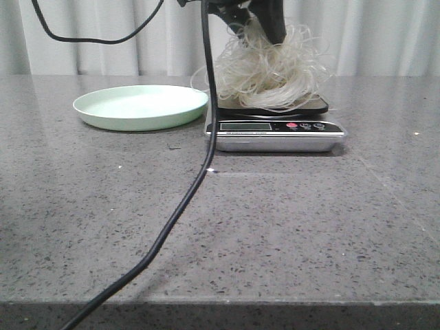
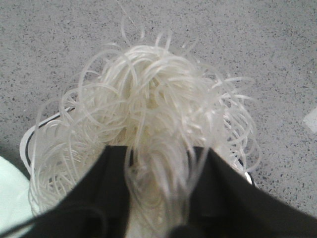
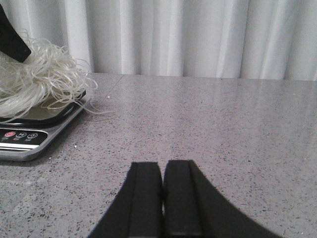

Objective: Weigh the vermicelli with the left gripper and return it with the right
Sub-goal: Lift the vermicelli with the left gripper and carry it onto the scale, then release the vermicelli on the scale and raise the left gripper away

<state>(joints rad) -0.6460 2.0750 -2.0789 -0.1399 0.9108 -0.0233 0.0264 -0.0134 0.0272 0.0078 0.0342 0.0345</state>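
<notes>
The vermicelli [image 1: 268, 69] is a fluffy whitish nest lying on the platform of a kitchen scale [image 1: 275, 134]. My left gripper [image 1: 269, 27] reaches down into the top of the nest, whose strands rise in a peak towards it. In the left wrist view the two black fingers [image 2: 116, 173] stand on either side of a bundle of the vermicelli [image 2: 148, 99], closed on it. My right gripper [image 3: 162, 166] is shut and empty, low over the bare table to the right of the scale [image 3: 25, 141]. The vermicelli [image 3: 34, 84] also shows there.
A pale green plate [image 1: 141, 106] lies empty to the left of the scale; its edge shows in the left wrist view [image 2: 7, 198]. A thick black cable [image 1: 206, 137] hangs down in front of the scale and runs to the table's front edge. White curtains stand behind.
</notes>
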